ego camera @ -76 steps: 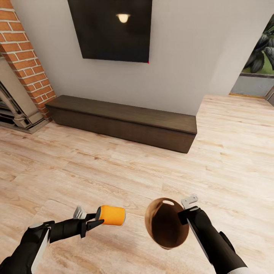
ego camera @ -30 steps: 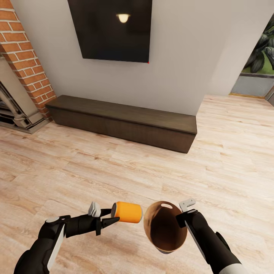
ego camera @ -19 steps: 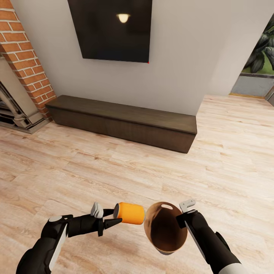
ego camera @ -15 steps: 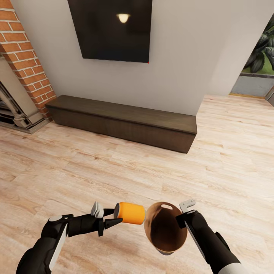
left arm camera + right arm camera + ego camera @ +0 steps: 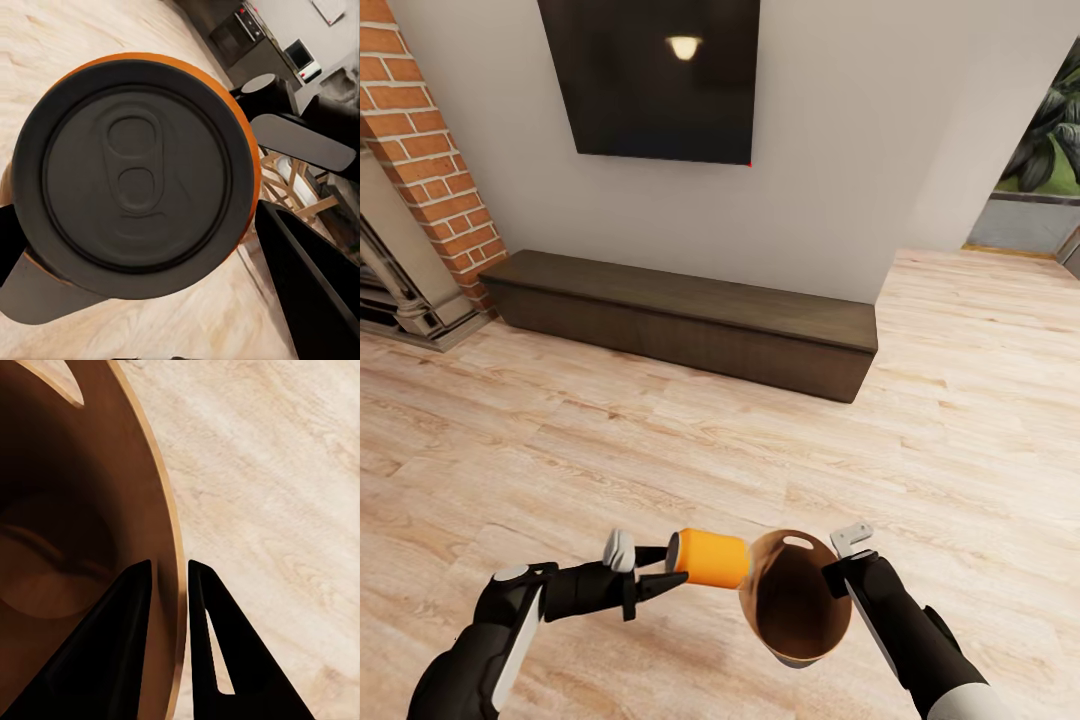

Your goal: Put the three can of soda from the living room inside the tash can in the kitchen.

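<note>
An orange soda can [image 5: 710,558] lies sideways in my left gripper [image 5: 662,570], which is shut on it; its far end touches the rim of the trash can. The left wrist view looks straight at the can's dark top [image 5: 135,176] with its pull tab. My right gripper [image 5: 838,572] is shut on the rim of the tan-brown trash can [image 5: 795,600], held tilted above the floor with its dark inside facing up and an oval hand slot [image 5: 797,541] at the far rim. In the right wrist view the black fingers [image 5: 131,637] pinch the bin's wall [image 5: 161,540]. The other soda cans are out of view.
A long dark wood bench [image 5: 690,322] runs along the pale wall under a black screen [image 5: 655,75]. A brick fireplace [image 5: 415,180] stands at the left. Light plank floor [image 5: 660,440] spreads ahead, and a doorway with plants [image 5: 1040,150] opens at the right.
My left arm has carried the orange can rightward, from well clear of the bin to its rim. The right gripper and bin have shifted only slightly. The camera has not moved.
</note>
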